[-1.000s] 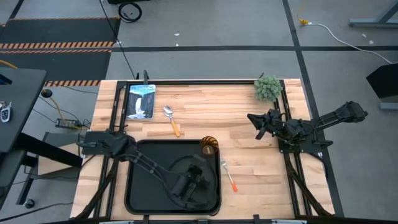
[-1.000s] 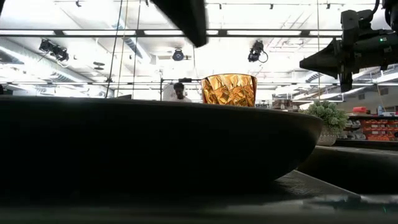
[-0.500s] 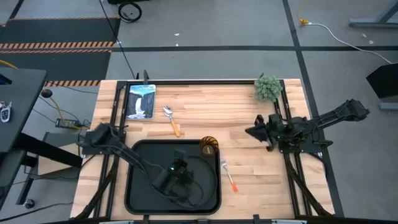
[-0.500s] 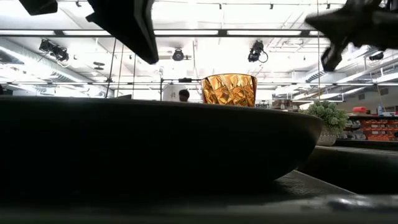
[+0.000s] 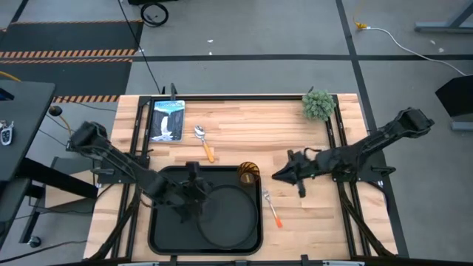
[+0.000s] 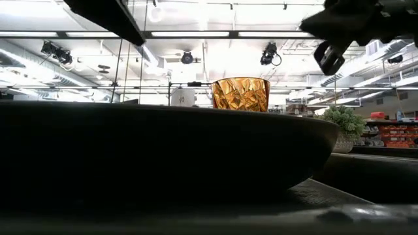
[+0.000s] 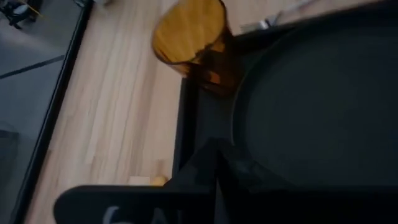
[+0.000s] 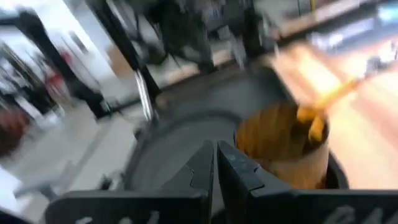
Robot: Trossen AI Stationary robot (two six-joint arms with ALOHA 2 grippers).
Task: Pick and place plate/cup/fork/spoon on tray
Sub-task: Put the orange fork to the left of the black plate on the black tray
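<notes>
The black tray [image 5: 166,222] lies at the near middle of the table. The round black plate [image 5: 230,216] lies flat in its right half. The amber cup [image 5: 249,174] stands upright in the tray's far right corner. The fork [image 5: 272,208] lies on the wood right of the tray. The spoon [image 5: 203,142] lies on the wood beyond the tray. My left gripper [image 5: 191,193] is shut and empty above the tray, just left of the plate [image 7: 317,106]. My right gripper [image 5: 281,176] is shut and empty above the wood, right of the cup [image 8: 283,146].
A small picture book lies flat at the far left of the table. A small green plant [image 5: 318,105] stands at the far right. Bare wood lies between the spoon and the plant.
My left gripper has gone from above the plate toward the table's left and far edges, and now hangs over the tray's left half. My right gripper has gone toward the table's left, toward the cup, and a little nearer. The plate, cup, fork and spoon have stayed put.
</notes>
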